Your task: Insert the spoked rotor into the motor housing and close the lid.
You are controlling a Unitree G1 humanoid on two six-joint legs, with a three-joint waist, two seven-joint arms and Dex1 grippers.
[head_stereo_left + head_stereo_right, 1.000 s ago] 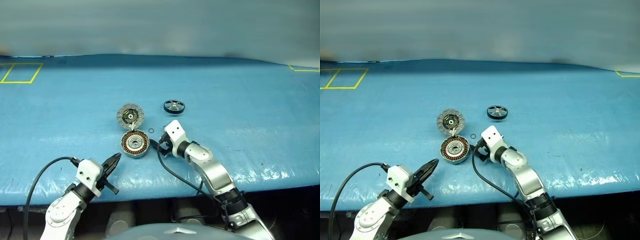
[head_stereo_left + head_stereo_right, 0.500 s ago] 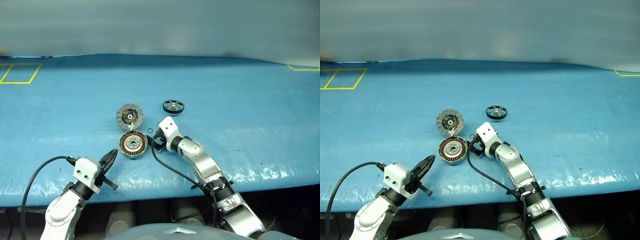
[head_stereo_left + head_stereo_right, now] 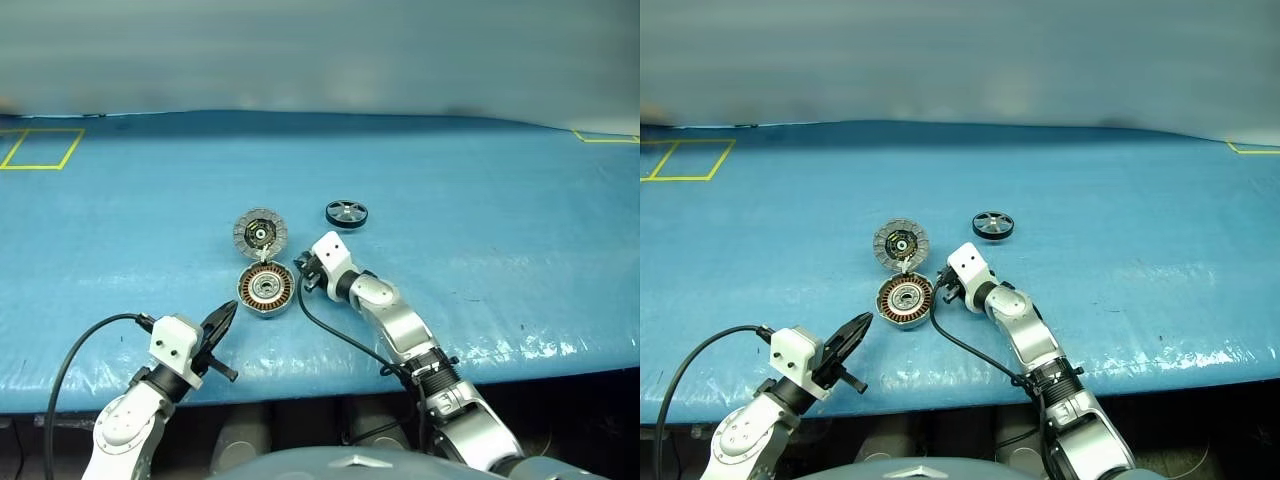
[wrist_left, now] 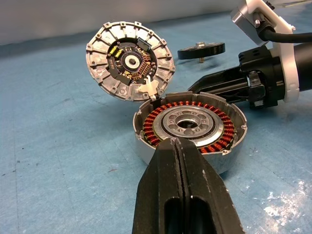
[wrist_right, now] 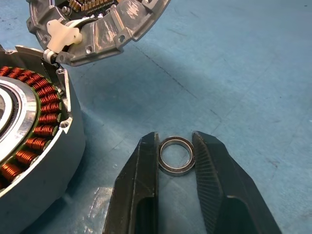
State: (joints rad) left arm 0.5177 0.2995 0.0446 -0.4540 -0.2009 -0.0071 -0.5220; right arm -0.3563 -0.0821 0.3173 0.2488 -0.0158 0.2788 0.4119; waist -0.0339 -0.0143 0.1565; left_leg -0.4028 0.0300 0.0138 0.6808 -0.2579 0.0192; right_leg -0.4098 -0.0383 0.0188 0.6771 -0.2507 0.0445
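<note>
The motor housing (image 3: 266, 288) lies open on the blue table, copper windings showing, with the lid (image 3: 260, 233) hinged up just behind it, segmented face visible. Further back to the right, the black spoked rotor (image 3: 346, 212) lies flat by itself. My right gripper (image 5: 174, 137) is low on the table right beside the housing (image 5: 29, 146), shut on a small thin washer ring (image 5: 176, 156) that lies between both fingers. My left gripper (image 4: 176, 144) is shut and empty, hovering in front of the housing (image 4: 190, 127) and pointing at it.
The blue cover reaches a front edge close below both arms. Yellow tape squares mark the far left (image 3: 40, 146) and far right (image 3: 605, 136) corners. A black cable (image 3: 330, 330) trails from my right wrist across the table.
My right gripper slid a little forward and left to the washer ring beside the housing, and its fingers closed from wide open onto the ring. The left arm stayed still.
</note>
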